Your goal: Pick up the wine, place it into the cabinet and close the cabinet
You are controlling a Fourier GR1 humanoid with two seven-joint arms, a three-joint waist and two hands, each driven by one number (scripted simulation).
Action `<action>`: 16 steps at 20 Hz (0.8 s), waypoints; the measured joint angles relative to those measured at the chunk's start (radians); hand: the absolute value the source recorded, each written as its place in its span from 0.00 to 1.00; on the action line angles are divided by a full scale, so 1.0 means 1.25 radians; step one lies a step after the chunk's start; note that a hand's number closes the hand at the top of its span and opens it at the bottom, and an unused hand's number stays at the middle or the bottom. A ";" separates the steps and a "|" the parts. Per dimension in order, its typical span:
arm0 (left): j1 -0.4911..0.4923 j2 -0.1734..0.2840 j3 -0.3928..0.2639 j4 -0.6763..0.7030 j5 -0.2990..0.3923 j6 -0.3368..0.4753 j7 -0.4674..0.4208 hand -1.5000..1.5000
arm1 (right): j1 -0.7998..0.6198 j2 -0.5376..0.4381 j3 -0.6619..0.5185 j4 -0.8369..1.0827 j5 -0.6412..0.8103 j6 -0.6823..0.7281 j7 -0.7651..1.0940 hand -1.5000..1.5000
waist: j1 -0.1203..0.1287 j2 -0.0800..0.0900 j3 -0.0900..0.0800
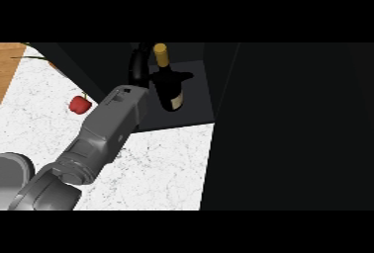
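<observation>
The cabinet (292, 123) fills the right half of the head view as a broad dark mass, most likely its door, with a dark grey floor patch (191, 106) of its open inside showing at upper centre. The white speckled counter (161, 168) takes the lower left, its right edge meeting the dark panel in a nearly straight line running down the view, and its far edge meeting the cabinet floor just below the bottle. A strip of wooden surface (9, 64) shows at the upper left corner.

One grey forearm (102, 138) rises from the lower left and slants up toward the cabinet opening; which arm it is cannot be told for certain, though it enters from the left. Its black hand (139, 62) merges with the dark interior, so how far the fingers are curled cannot be told.

The wine (169, 79) is held in the black hand over the cabinet floor, yellow-capped neck uppermost, pale label facing forward, with the fingers on either side of it.

A small red fruit (80, 104) lies on the counter to the left of the forearm, apart from it.
</observation>
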 measured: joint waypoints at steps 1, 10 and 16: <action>-0.001 -0.002 0.008 -0.005 0.007 -0.012 -0.007 1.00 | 0.001 0.001 0.000 0.000 0.000 0.000 -0.002 0.00 | 0.000 0.000 0.000; -0.015 -0.029 0.049 -0.042 0.041 -0.149 -0.050 0.00 | 0.014 -0.013 -0.028 -0.004 -0.004 0.008 0.002 0.00 | 0.027 -0.011 0.001; -0.033 -0.044 0.058 -0.050 0.046 -0.198 -0.031 0.00 | 0.030 -0.017 -0.044 -0.009 -0.006 0.004 0.014 0.00 | 0.048 -0.020 0.002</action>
